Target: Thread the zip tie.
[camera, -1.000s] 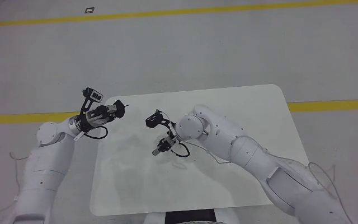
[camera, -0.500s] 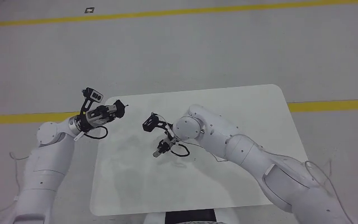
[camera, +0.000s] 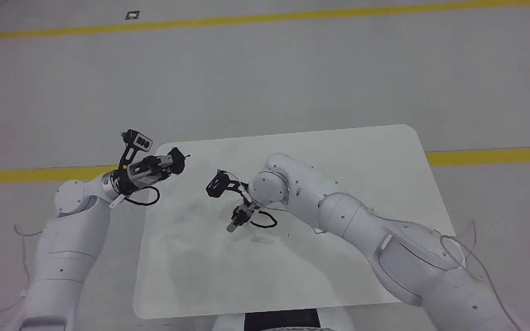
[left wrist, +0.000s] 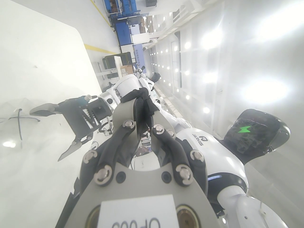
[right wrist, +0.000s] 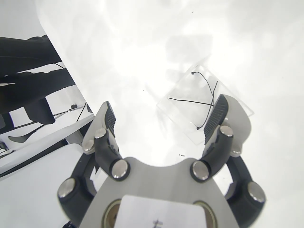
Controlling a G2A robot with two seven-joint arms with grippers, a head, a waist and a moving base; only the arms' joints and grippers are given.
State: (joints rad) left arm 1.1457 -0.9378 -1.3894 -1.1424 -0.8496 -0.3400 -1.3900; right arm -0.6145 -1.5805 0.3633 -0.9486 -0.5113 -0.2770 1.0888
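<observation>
Right wrist view: fingers (right wrist: pixel 217 112) spread beside crossed black zip ties (right wrist: pixel 190 102).

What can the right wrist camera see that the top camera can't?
Right wrist view: thin black zip ties lying crossed in a clear tray, near the open fingers. Top view: the left gripper held by a corner of the table, and yellow floor lines. Both: the right gripper above the table.

Pale grey floor (camera: pixel 331 74), yellow lines (camera: pixel 248 18) across it, white table (camera: pixel 373 165), blue shelving (left wrist: pixel 123 33), bright ceiling lights (left wrist: pixel 187 45)
</observation>
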